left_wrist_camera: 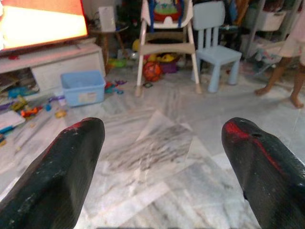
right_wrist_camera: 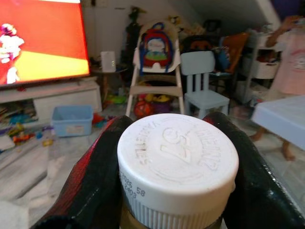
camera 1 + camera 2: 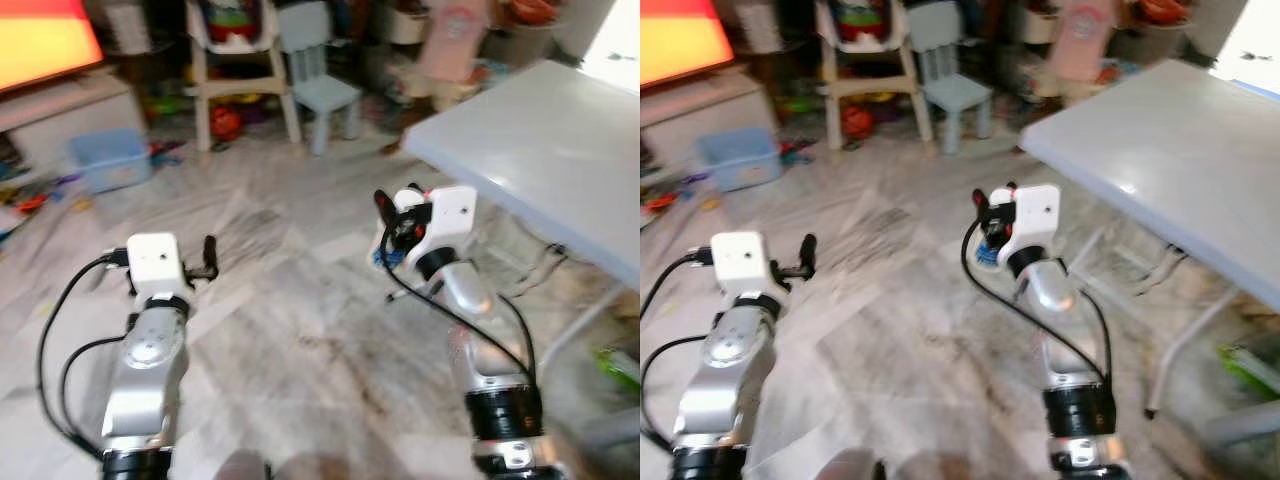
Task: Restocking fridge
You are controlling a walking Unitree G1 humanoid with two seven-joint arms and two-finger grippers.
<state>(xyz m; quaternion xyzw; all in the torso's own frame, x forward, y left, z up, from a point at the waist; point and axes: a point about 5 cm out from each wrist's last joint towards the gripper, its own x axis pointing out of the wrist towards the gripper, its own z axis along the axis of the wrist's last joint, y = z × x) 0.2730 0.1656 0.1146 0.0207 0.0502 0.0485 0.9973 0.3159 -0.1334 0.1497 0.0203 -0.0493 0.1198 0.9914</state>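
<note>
Bottle [image 2: 177,174] is how the held thing reads, but almost all of it is hidden: the right wrist view shows just its white ribbed screw cap with raised lettering, a printed date code on the rim, and a sliver of tan below. It sits pinched between the two black fingers [image 2: 90,181] of the right claw [image 3: 385,232], held up over the marble floor [image 3: 300,330] beside the edge of a pale table [image 3: 560,150]. From the left head view, the bottle is a blurred white cap with a pale and blue body below. The left claw [image 1: 162,167] is spread wide and holds nothing, its fingers apart over the floor. A person's bare feet [image 1: 281,95] stand near a small blue chair [image 1: 214,43].
</note>
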